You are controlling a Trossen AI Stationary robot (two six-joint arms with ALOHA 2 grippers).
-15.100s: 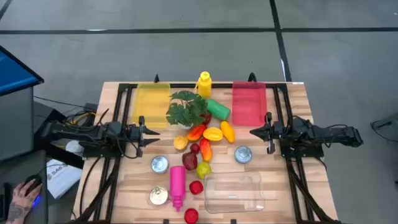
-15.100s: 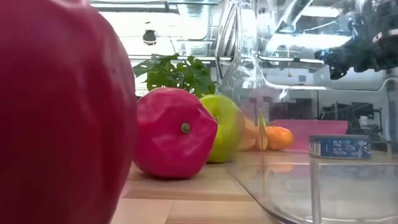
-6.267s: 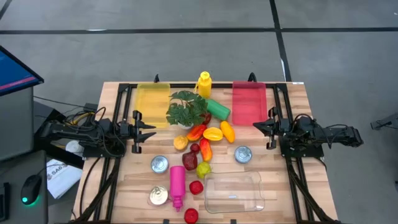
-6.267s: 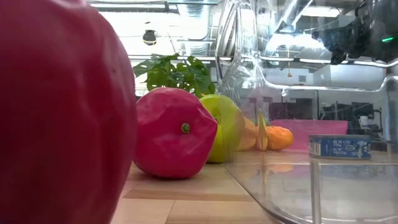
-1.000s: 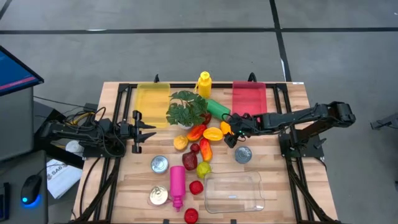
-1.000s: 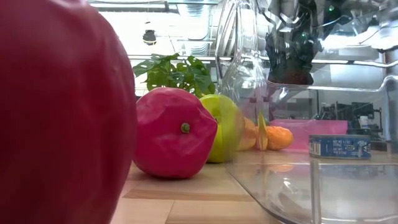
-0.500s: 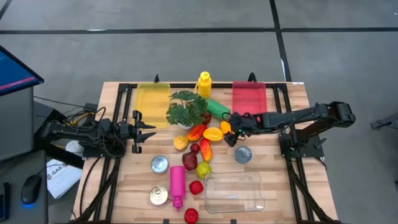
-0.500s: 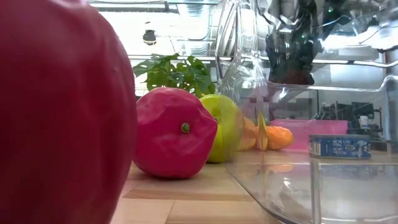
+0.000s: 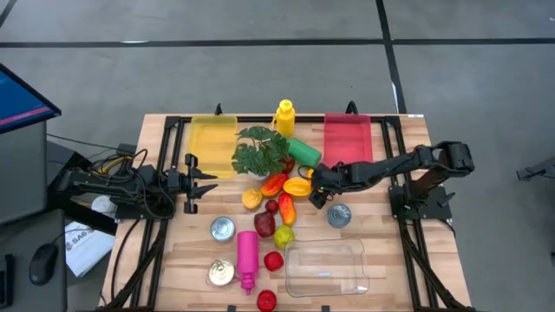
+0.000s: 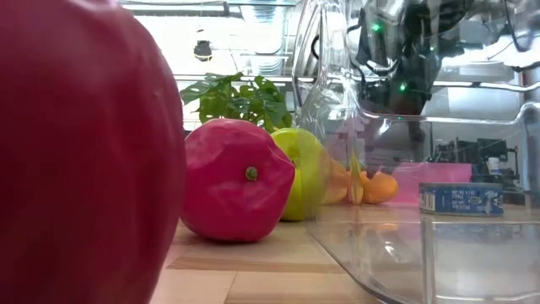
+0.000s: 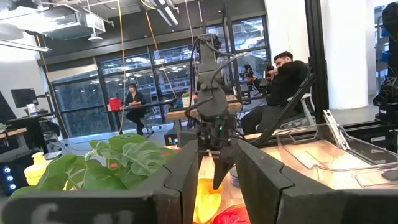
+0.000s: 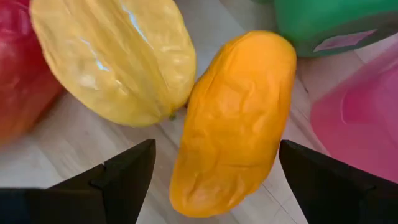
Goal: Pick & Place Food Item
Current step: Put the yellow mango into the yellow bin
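1. High view: the wooden table (image 9: 381, 260) fills the frame's centre
2. The right gripper (image 9: 316, 185) reaches to mid-frame, fingers spread wide on either side of the orange mango (image 12: 233, 121), not touching it
3. The left gripper (image 9: 206, 184) waits at centre-left, fingers narrowly parted, holding nothing
4. The mango lies just beside the yellow fruit (image 12: 118, 56)

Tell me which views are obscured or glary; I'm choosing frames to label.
Low view: a huge blurred red fruit fills the left half, and the clear container warps what lies behind it. Left wrist view: its own dark fingers block the bottom. Right wrist view: the orange fruit is crisp, with little glare.
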